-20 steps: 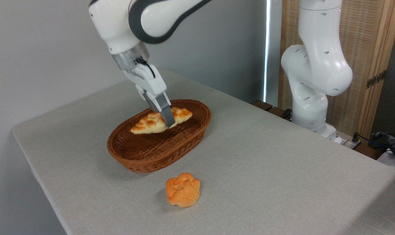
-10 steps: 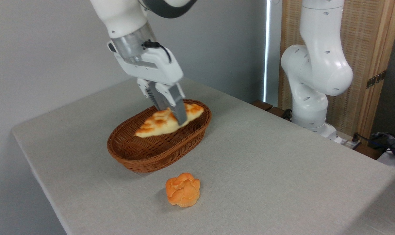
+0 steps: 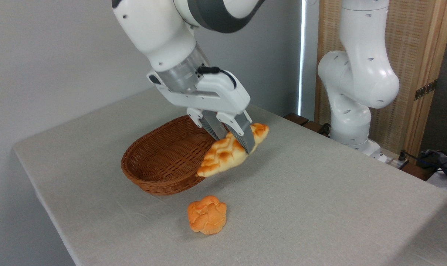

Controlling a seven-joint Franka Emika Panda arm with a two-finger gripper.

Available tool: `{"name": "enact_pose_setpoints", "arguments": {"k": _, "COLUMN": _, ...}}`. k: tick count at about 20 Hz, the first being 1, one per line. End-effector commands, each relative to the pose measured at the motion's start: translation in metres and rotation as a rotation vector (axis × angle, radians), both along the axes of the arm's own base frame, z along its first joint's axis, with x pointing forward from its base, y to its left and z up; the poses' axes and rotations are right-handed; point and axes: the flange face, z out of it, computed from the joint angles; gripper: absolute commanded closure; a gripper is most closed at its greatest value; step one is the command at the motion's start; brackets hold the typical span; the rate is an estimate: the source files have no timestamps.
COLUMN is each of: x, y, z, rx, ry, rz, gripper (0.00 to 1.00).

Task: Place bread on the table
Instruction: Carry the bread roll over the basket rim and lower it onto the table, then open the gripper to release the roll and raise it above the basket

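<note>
The tool (image 3: 233,142) is clamped on the bread (image 3: 230,151), held tilted in the air over the wicker basket's (image 3: 160,166) right rim. It should clear the rim, lower toward the tabletop's (image 3: 319,192) open centre, level the loaf, then release.

free: bare table (image 3: 319,192) right of held bread (image 3: 230,151) | obstacles: basket (image 3: 160,162) rim just left, seemingly under bread's low tip; bun (image 3: 207,214) in front | arm base (image 3: 352,122) at far edge

The bread (image 3: 229,153) has been carried rightward, past the basket (image 3: 160,162) rim.
</note>
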Motion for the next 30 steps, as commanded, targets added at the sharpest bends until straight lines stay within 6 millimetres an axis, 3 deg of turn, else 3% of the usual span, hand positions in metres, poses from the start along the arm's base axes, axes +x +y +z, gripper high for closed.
{"name": "enact_pose_setpoints", "arguments": {"k": 1, "x": -0.002, "y": 0.011, "z": -0.001, "rx": 0.008, "ry": 0.022, "rz": -0.005, "gripper": 0.0}}
{"name": "enact_pose_setpoints", "arguments": {"k": 15, "x": -0.001, "y": 0.008, "z": 0.0, "rx": -0.019, "ry": 0.026, "rz": -0.075, "gripper": 0.0}}
{"name": "enact_pose_setpoints", "arguments": {"k": 18, "x": -0.001, "y": 0.0, "z": 0.01, "rx": -0.034, "ry": 0.004, "rz": -0.124, "gripper": 0.0}}
{"name": "enact_pose_setpoints", "arguments": {"k": 22, "x": 0.015, "y": -0.024, "z": 0.068, "rx": -0.044, "ry": -0.157, "rz": -0.154, "gripper": 0.0}}
{"name": "enact_pose_setpoints", "arguments": {"k": 23, "x": 0.019, "y": -0.037, "z": 0.074, "rx": -0.047, "ry": -0.199, "rz": -0.183, "gripper": 0.0}}
{"name": "enact_pose_setpoints", "arguments": {"k": 26, "x": 0.032, "y": -0.051, "z": 0.082, "rx": -0.067, "ry": -0.321, "rz": -0.211, "gripper": 0.0}}
{"name": "enact_pose_setpoints", "arguments": {"k": 30, "x": 0.042, "y": -0.046, "z": 0.086, "rx": -0.083, "ry": -0.397, "rz": -0.208, "gripper": 0.0}}
